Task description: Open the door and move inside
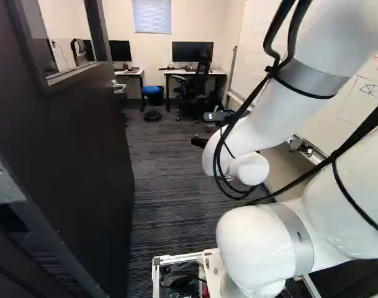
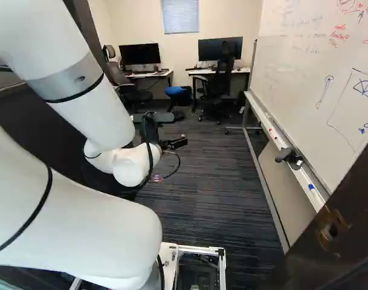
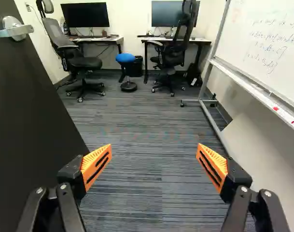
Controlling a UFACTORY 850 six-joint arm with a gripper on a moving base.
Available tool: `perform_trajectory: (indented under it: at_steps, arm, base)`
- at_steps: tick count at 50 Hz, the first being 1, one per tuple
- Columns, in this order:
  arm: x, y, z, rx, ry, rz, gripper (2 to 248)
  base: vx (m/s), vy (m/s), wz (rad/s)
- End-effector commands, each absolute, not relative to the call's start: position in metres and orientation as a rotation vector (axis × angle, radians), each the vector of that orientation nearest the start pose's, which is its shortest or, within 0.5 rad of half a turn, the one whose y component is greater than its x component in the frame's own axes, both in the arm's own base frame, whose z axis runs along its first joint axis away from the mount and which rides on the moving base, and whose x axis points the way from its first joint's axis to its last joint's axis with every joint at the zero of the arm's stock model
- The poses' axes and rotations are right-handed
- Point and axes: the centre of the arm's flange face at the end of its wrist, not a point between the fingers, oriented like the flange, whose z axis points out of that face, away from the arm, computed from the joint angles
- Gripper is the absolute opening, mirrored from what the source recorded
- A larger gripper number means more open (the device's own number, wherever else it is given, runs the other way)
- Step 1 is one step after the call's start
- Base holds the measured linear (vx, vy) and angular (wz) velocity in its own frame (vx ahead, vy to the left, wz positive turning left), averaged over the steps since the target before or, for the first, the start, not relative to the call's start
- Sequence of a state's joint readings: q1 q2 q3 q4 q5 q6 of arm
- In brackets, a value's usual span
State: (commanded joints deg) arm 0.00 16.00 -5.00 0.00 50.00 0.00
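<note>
In the left base view, the door (image 1: 83, 155) is standing open along the left side, its handle (image 1: 119, 87) projecting near the far edge; the white arm (image 1: 257, 130) is rising right of the middle and reaching ahead over the striped carpet (image 1: 167, 198); beyond, a blue-topped stool (image 1: 151, 90) is standing near two desks, each carrying a monitor (image 1: 192, 51).

In the right base view, the black gripper (image 2: 182, 142) is hanging above the carpet, pointing into the room; the dark door is partly showing behind the arm; at the other side, a whiteboard (image 2: 316, 78) is standing along the wall, a dark object (image 2: 289, 155) resting on its tray, while the door frame (image 2: 304, 260) is rising close by with a metal strike plate (image 2: 333, 231).

In the wrist view, the gripper (image 3: 154, 162) is holding its two fingers spread wide, with orange pads (image 3: 96, 164) facing each other and gripping nothing; the door is standing beside one finger, its handle ahead of that finger and apart from it; two black office chairs (image 3: 78, 63) are standing ahead, the stool between them.
</note>
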Motion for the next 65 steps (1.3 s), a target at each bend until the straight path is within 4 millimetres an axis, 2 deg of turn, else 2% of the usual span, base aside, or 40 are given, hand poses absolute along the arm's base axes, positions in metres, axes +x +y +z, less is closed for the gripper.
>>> perform_trajectory:
  at_steps: [65]
  arm:
    - [0.2703,0.0,0.3656,-2.558,0.0,-1.824,247]
  base:
    - [0.201,0.001,-0.009]
